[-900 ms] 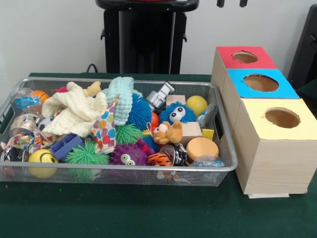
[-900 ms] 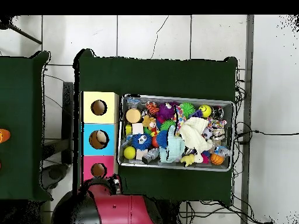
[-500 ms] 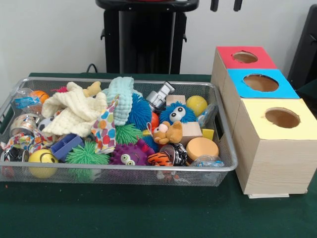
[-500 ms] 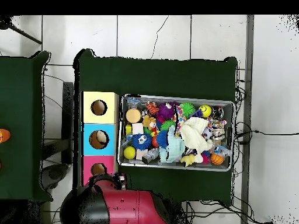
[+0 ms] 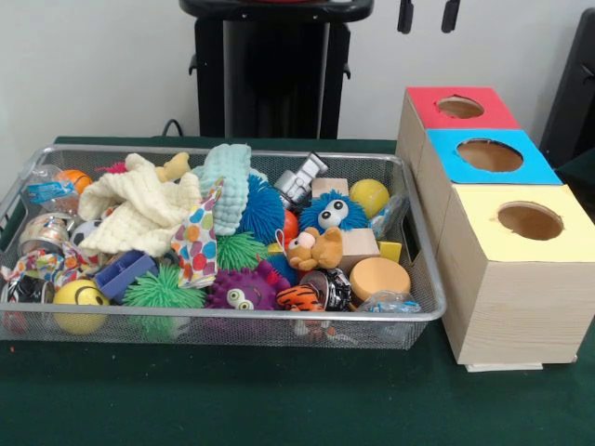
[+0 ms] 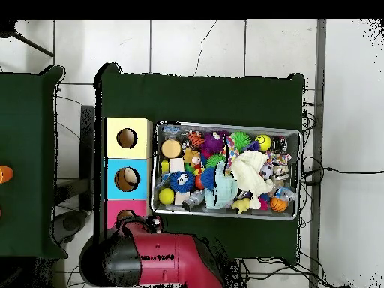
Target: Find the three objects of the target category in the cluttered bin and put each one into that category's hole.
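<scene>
Fingers [image 5: 406,15] hang apart and empty at the top edge, above the red box [image 5: 460,108], well clear of the bin [image 5: 423,279]. Toys lie heaped there; a descent risks snagging the cream cloth [image 5: 139,209] or nudging neighbours.

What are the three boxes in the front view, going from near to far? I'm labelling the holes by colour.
Yellow-topped box → blue-topped box → red-topped box, each with a round hole in its top.
</scene>
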`<state>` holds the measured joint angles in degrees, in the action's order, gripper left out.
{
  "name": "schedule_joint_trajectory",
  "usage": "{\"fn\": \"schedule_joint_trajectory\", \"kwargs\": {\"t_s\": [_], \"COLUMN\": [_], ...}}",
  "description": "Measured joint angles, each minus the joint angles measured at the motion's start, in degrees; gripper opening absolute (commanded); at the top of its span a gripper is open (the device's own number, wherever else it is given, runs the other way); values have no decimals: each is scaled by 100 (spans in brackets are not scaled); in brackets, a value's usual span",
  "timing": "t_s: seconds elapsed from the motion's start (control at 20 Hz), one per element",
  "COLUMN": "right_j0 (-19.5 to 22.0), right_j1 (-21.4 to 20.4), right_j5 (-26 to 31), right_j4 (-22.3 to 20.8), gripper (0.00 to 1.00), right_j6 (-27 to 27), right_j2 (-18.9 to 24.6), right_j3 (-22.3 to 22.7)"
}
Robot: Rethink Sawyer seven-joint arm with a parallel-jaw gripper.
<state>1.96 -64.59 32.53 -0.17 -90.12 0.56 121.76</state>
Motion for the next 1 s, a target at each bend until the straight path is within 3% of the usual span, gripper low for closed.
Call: {"fn": "schedule_joint_trajectory", "kwargs": {"t_s": [0.65,1.0], "right_j0": [95,815], "right_j1": [131,165], "right_j5": [1,1], "right_j4": [-21,-87], "gripper": [100,100], "right_j6": [0,0], "right_j2": [10,176], "right_j3": [-2,-111]}}
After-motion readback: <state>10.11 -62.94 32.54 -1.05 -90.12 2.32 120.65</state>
